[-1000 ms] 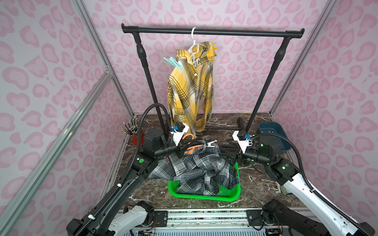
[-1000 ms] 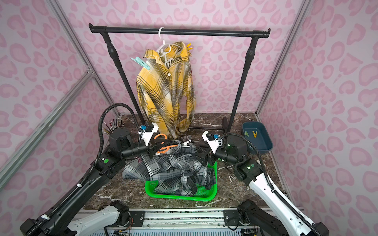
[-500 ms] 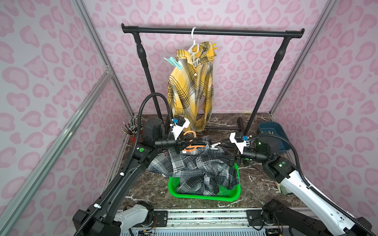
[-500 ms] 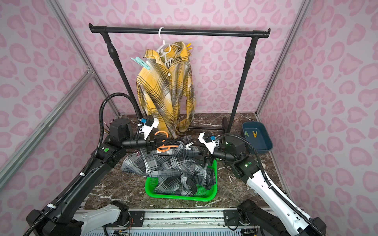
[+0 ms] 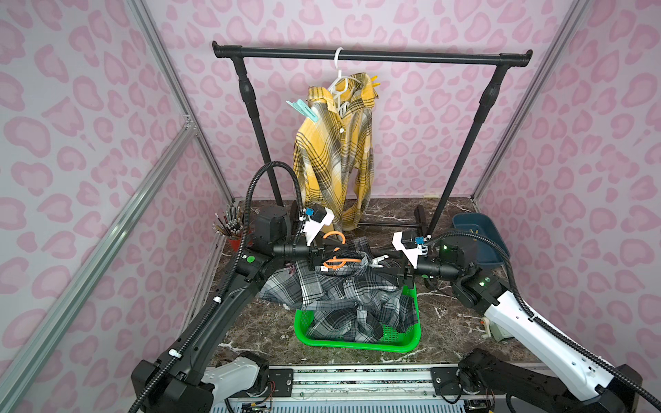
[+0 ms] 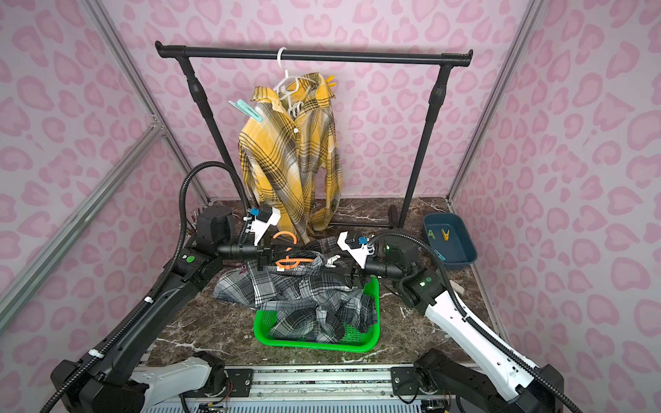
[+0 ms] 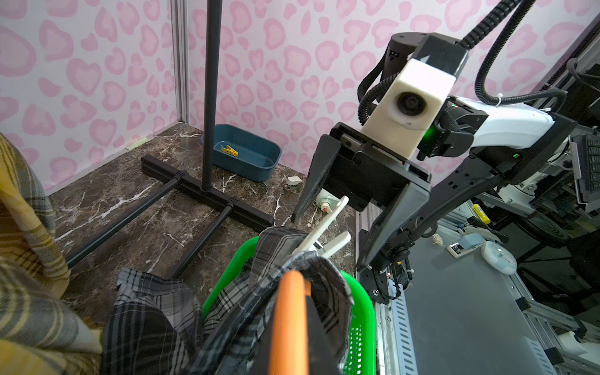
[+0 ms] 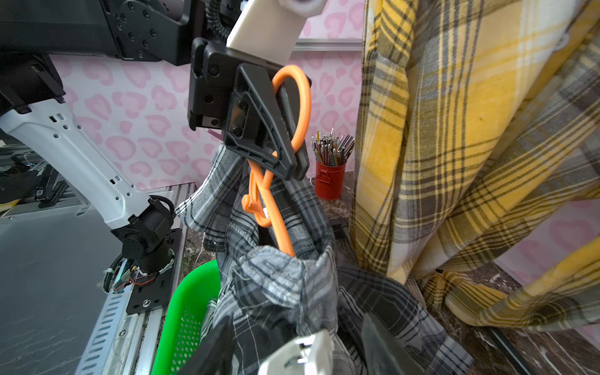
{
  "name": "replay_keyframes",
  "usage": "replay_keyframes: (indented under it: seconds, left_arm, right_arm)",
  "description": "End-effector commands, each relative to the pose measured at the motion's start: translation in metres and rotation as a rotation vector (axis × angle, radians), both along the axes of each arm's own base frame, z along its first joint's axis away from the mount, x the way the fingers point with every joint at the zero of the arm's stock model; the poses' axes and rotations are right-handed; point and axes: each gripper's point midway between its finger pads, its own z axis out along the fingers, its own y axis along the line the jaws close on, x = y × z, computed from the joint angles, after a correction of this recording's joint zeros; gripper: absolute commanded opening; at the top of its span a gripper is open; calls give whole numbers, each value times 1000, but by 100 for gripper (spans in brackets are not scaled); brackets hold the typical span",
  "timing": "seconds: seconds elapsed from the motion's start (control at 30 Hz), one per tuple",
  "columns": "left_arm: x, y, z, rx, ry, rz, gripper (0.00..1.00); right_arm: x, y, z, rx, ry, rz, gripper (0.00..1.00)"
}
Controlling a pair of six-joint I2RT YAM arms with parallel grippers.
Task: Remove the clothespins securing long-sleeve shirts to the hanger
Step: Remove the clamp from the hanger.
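Right gripper point(image 7: 327, 243) is closing in around the white clothespin point(image 7: 324, 224).

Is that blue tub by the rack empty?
No, a yellow clothespin lies inside the tub.

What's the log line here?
left tool: shut on orange hanger | right tool: open, straddling white clothespin | grey shirt: draped into green basket | yellow shirt: on rack, pinned
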Motion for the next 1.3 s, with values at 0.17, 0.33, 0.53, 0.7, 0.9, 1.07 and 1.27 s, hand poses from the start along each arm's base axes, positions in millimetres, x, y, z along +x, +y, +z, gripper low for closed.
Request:
replay_keyframes:
  seconds: [0.17,0.33,0.53,0.7,0.9,1.07,1.27]
  left_arm:
    - [-5,-2,8,-17,-9,-44,4]
    - [-4,-2,7,-15,-4,-44,4]
    - [-4,-2,6,-9,-2,-42,4]
    - [-4,-1,6,-7,-1,-38,4]
    - [-2,-2,4,0,0,-33,4]
    - [1,-1,0,15,0,-13,4]
    - [4,0,-5,28,4,5,4]
  right_arm:
    - [1,1,-4,-19,1,1,58]
    - [3,1,-4,-20,2,-11,45]
    - [4,1,-1,-17,-5,-19,38]
    - [4,-1,-1,-27,-12,-27,24]
    - [5,-2,-1,-39,-13,-35,1]
    - [17,-12,13,-60,-49,-125,0]
    - [37,-49,49,-3,-82,-312,0]
